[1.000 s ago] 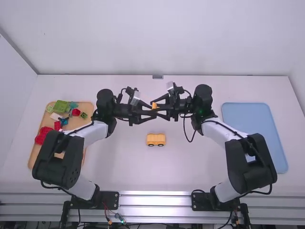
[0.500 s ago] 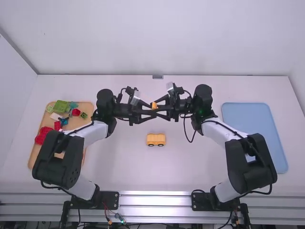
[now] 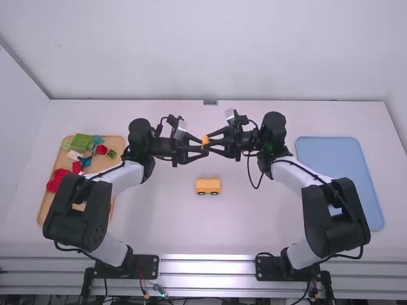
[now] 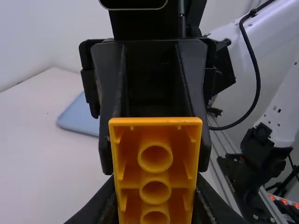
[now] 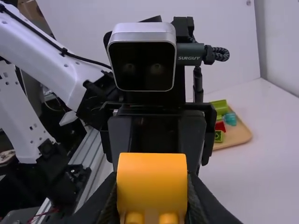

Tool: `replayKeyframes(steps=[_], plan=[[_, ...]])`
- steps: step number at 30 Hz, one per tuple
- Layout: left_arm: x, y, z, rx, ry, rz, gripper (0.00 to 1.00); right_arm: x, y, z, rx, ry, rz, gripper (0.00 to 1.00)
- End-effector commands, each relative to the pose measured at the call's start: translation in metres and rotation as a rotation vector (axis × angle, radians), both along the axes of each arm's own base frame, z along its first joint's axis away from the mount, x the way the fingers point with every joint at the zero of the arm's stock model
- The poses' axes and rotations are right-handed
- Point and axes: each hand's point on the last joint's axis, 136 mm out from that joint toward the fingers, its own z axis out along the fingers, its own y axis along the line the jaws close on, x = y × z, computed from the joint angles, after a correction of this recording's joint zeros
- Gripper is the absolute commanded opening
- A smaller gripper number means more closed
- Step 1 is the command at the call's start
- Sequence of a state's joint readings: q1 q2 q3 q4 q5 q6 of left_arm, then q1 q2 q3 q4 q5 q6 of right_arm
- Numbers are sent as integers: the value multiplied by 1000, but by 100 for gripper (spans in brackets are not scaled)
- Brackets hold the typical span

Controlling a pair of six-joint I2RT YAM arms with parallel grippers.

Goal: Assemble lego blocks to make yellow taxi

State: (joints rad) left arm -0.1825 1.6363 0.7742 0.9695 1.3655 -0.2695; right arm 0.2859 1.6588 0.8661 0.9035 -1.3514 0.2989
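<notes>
In the high view an orange-yellow block (image 3: pixel 205 142) is held up above the table's middle. My left gripper (image 3: pixel 202 149) is shut on it from the left. My right gripper (image 3: pixel 209 142) surrounds its other side, slightly open. The left wrist view has the left gripper (image 4: pixel 155 193) against both sides of the block (image 4: pixel 155 140), its hollow underside with round tubes facing the camera. The right wrist view has the right gripper (image 5: pixel 152 198) around the block's smooth curved face (image 5: pixel 152 179), studs at its lower end. Below on the table stands a yellow wheeled car body (image 3: pixel 208 185).
A wooden tray (image 3: pixel 46 208) at the left holds several green, red, white and teal blocks, with the left arm partly over it. A blue tray (image 3: pixel 337 159) lies at the right, partly under the right arm.
My right gripper has drawn back slightly to the right, while the left arm has kept still. The block has hardly moved and stays at the left gripper's tips.
</notes>
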Motion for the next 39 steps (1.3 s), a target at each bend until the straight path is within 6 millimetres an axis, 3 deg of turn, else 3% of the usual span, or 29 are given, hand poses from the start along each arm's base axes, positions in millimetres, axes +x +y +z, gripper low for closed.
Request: replayKeyframes(steps=[1, 2, 3, 4, 5, 8, 12, 14, 17, 20, 23, 27, 33, 36, 39], plan=[[2, -1, 7, -5, -42, -8, 23, -6, 5, 0, -1, 9, 30, 11], [2, -1, 7, -5, -43, -7, 48, -6, 5, 0, -1, 9, 31, 9], [2, -1, 7, -5, -43, -7, 52, -6, 5, 0, -1, 9, 31, 9], [2, -1, 7, -5, -43, -6, 89, -6, 5, 0, -1, 10, 31, 7], [2, -1, 7, -5, -43, -5, 99, -5, 5, 0, -1, 9, 29, 7], [2, -1, 7, -4, -40, -5, 99, 6, 3, 0, 0, 9, -35, 7], [7, -1, 2, 4, 2, 20, 99, 41, -12, -1, -2, 21, -218, 0], [29, 6, -14, 40, 49, 157, 99, 75, -33, -10, -33, 53, -408, 0], [60, 24, -61, 174, 213, 392, 99, 105, -67, -36, -156, 107, -651, 0], [76, 43, -95, 314, 241, 555, 99, 113, -95, -60, -307, 136, -814, 0], [82, 54, -108, 408, 203, 613, 99, 103, -117, -81, -489, 127, -900, 0], [89, 60, -107, 467, 201, 639, 99, 81, -135, -108, -746, 145, -912, 0], [100, 64, -93, 534, 177, 650, 99, 28, -122, -149, -1138, 55, -534, 0], [101, 65, -87, 575, 139, 629, 99, 14, -128, -175, -1342, -35, -411, 0], [101, 65, -85, 583, 133, 620, 99, 10, -127, -192, -1434, -92, -360, 0]])
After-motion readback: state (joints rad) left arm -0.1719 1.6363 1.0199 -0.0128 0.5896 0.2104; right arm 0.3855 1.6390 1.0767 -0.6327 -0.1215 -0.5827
